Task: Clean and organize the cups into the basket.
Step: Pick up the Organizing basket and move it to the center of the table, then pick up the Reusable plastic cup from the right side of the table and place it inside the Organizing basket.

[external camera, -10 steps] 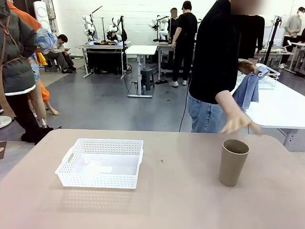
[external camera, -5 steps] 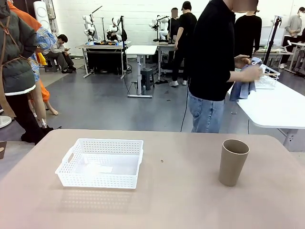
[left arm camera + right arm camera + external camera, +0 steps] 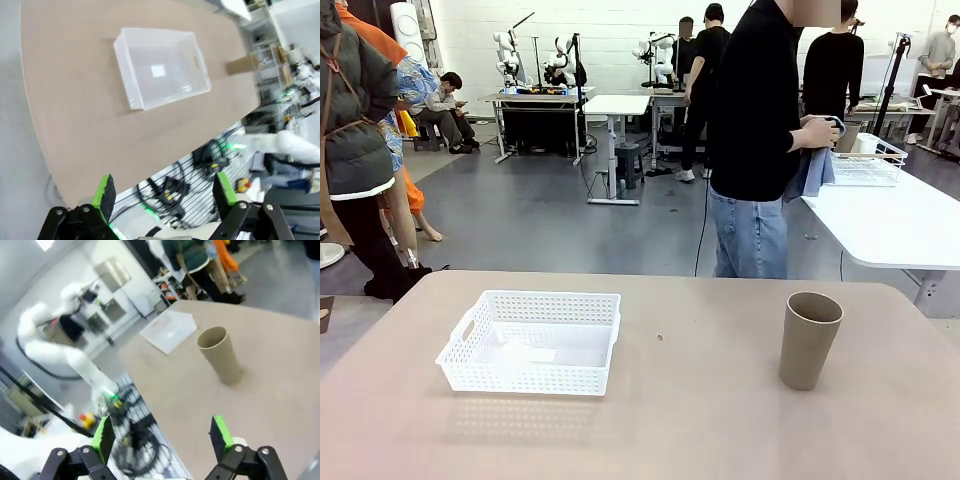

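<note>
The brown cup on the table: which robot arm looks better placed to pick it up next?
Probably the right. The cup stands upright on the robot's right side of the table, in front of the open right gripper; the open left gripper faces the basket, with the cup beyond it.

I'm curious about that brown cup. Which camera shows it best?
The front view: the cup stands upright, sharp and whole, right of the basket. The right wrist view shows it whole but blurrier; the left wrist view, just a small blurred shape.
</note>
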Available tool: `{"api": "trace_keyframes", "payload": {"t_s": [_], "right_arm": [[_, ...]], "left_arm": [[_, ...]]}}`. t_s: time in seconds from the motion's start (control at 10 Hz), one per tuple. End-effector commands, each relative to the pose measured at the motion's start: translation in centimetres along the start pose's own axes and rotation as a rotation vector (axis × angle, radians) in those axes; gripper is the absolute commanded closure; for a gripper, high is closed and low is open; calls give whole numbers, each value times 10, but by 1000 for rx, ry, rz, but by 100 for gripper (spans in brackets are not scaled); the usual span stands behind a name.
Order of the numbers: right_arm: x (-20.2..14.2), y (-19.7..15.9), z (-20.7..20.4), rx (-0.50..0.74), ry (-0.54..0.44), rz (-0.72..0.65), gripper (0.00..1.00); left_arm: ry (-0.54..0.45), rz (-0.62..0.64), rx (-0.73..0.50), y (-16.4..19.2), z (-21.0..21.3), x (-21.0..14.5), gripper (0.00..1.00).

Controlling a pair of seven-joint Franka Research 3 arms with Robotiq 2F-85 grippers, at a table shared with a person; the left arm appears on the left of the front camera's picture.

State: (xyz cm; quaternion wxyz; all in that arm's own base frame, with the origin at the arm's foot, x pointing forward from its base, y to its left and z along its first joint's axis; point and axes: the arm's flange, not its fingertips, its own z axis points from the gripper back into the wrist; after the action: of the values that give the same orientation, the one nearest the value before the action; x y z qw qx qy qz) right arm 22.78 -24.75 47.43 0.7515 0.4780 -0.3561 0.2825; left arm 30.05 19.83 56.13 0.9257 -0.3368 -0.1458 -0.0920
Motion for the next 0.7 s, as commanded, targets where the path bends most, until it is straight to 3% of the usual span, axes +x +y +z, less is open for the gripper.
{"api": "trace_keyframes", "payload": {"t_s": [0.0,0.3,0.4,0.6], "right_arm": [[3,-23,-48,-90,65,378,0],[-8,-66,-101,-102,193,533,0],[-20,-81,-116,-126,247,535,0],[-31,-90,-129,-102,278,525,0]], "left_arm": [[151,-43,149,-52,-12,41,0],[290,29,333,-101,-77,86,0],[287,27,449,-112,-109,92,0],[274,-2,568,-128,-154,94,0]]}}
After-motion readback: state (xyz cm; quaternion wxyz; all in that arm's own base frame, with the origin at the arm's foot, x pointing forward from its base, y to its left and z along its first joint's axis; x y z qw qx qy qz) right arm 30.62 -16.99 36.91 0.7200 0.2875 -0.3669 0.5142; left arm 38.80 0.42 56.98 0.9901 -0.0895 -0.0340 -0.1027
